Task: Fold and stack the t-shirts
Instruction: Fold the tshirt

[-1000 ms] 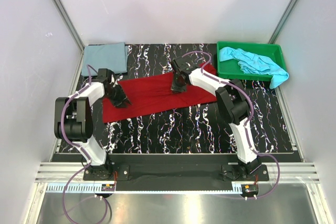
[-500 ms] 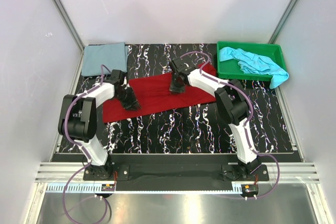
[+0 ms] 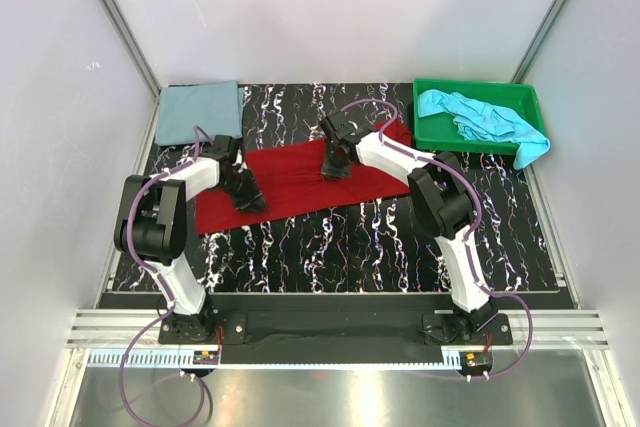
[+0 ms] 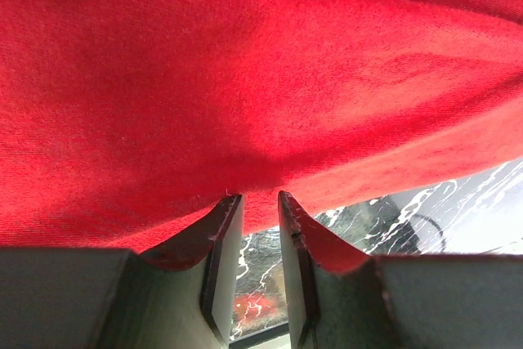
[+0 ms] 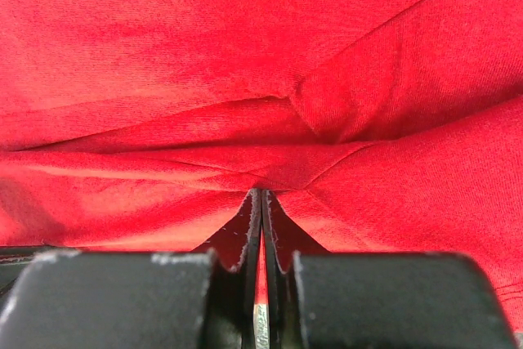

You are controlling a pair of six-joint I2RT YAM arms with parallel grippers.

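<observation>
1. My left tool [image 4: 255, 195] is at the near left edge of the deep red t-shirt [image 3: 290, 179]. Its jaws are narrowly apart on the cloth, and the edge lies on the tabletop [image 3: 350, 247].
2. My right tool [image 5: 261, 192] is clenched on a fold near that shirt's middle, with red cloth pinched between its jaws.
3. The deep red t-shirt lies as a long band across the middle of the tabletop.
4. The grey-blue t-shirt [image 3: 200, 112] lies folded flat at the far left corner.
5. The turquoise t-shirt [image 3: 478, 115] sits crumpled in the green tray [image 3: 480, 84] at far right, one end hanging over the tray's right rim.
</observation>
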